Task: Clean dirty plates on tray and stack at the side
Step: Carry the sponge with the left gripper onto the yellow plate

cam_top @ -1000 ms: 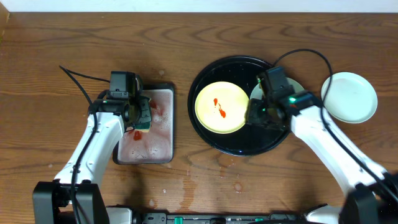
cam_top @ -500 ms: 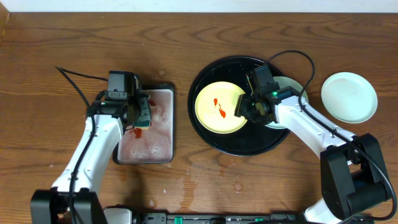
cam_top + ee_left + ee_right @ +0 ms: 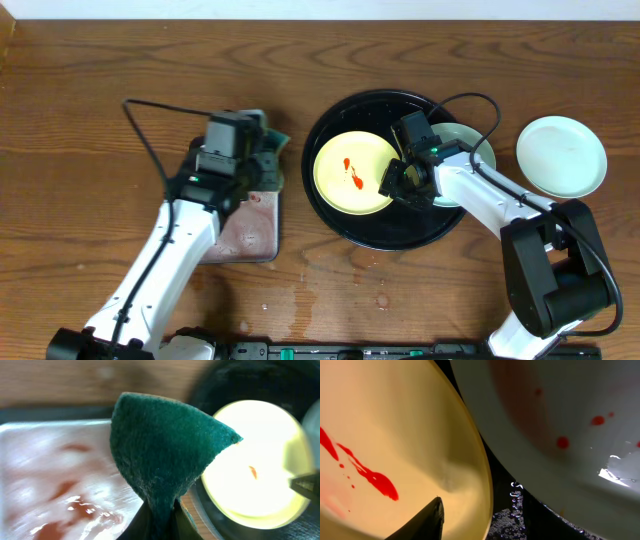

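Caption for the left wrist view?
Left gripper pinching green sponge between the stained rectangular tray and the smeared yellow plate.

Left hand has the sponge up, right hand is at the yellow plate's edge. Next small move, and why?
Probably close the right hand on the yellow plate's right rim: one finger sits over that edge, and the red smears are unwiped. Held steady on the tray, it could take the sponge pinched in the left hand.
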Controlling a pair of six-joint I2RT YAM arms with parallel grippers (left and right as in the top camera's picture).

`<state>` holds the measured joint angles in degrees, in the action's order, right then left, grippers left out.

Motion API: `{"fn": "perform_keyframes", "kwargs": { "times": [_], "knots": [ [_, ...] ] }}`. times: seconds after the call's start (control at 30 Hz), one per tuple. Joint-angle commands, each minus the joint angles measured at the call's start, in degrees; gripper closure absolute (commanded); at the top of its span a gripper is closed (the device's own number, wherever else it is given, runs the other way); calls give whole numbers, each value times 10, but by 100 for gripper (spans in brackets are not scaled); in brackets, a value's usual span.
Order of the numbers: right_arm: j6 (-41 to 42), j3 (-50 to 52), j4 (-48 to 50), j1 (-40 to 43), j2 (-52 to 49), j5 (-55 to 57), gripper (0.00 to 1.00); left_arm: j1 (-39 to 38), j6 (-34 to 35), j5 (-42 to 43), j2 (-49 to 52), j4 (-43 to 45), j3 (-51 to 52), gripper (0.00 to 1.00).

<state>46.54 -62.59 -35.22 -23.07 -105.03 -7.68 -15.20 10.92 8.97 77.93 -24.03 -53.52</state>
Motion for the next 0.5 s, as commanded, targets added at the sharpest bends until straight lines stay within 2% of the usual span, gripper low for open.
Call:
{"fn": "perform_keyframes", "kwargs": {
  "times": [0.0, 0.17, 0.47],
  "knots": [
    [12, 1, 1, -1, 1, 10, 55, -24, 33, 9, -4, 24, -16, 93],
    [12, 1, 3, 3, 1, 10, 64, -50, 56, 37, 17, 68, -16, 93],
    [12, 1, 6, 7, 1, 11, 98, -109, 143, 61, 110, 164, -16, 93]
  ]
}}
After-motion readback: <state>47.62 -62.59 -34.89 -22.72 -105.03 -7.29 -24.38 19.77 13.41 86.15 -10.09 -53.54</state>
